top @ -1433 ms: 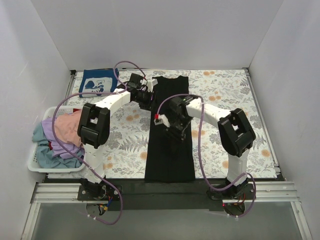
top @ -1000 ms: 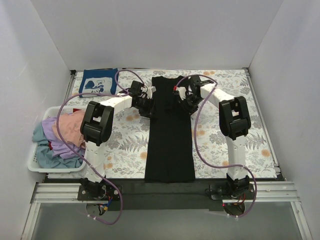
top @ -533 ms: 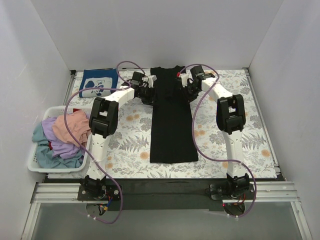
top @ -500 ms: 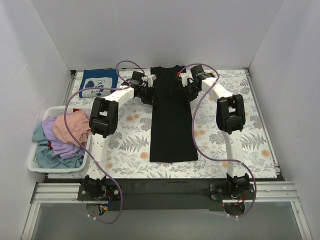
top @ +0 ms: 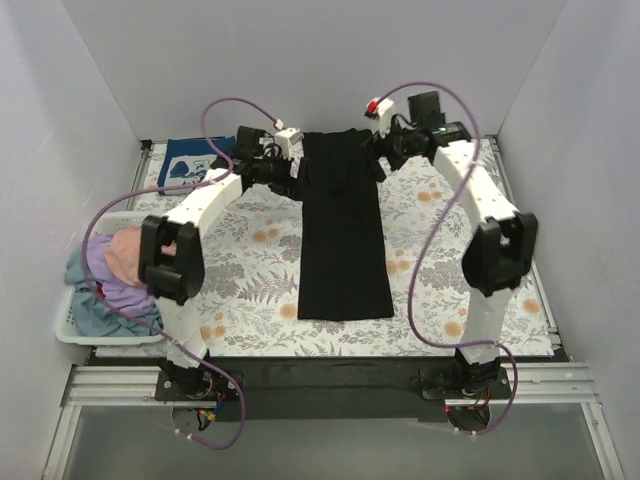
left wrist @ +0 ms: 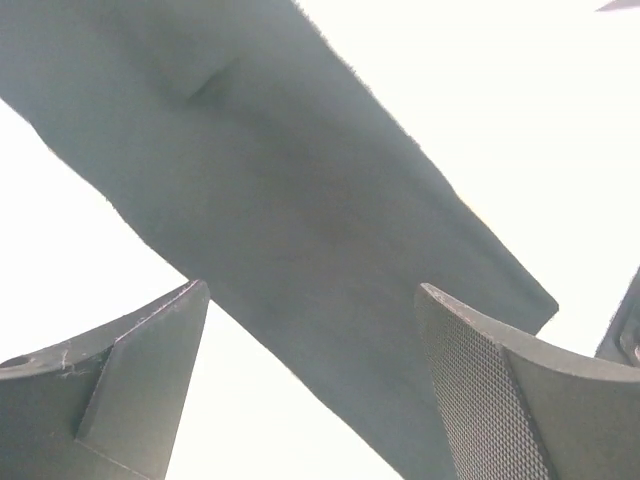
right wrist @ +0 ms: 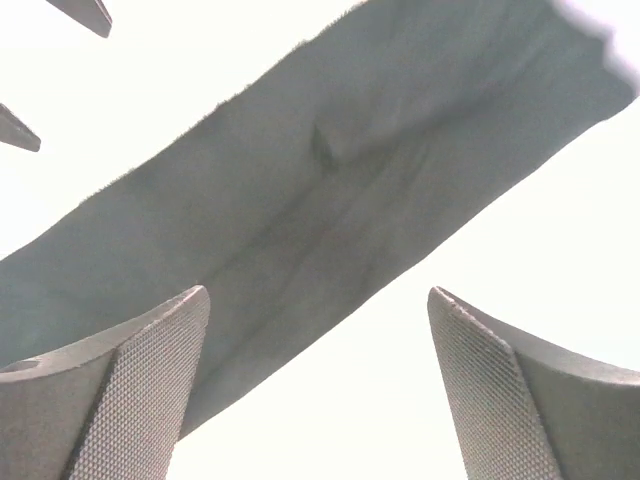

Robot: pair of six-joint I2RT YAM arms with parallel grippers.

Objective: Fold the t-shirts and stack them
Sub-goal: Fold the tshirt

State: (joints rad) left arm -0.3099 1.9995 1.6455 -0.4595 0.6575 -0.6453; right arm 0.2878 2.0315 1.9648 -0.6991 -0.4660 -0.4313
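Note:
The black t-shirt [top: 343, 230] lies flat on the floral table cover as a long narrow strip running from the back wall towards the front. My left gripper [top: 294, 174] hovers at the strip's far left edge, open and holding nothing. Mirroring it at the far right edge, my right gripper [top: 379, 150] is also open and empty. The left wrist view has the black t-shirt [left wrist: 300, 230] below the spread jaws of the left gripper [left wrist: 312, 288]. Under the right gripper [right wrist: 318, 291] the right wrist view also shows the black t-shirt [right wrist: 300, 200]. A folded navy t-shirt [top: 186, 165] lies at the back left.
A white basket [top: 68, 325] at the left edge holds pink [top: 128, 250], lavender [top: 120, 290] and teal t-shirts [top: 95, 312]. White walls close in the back and both sides. Purple cables loop over both arms.

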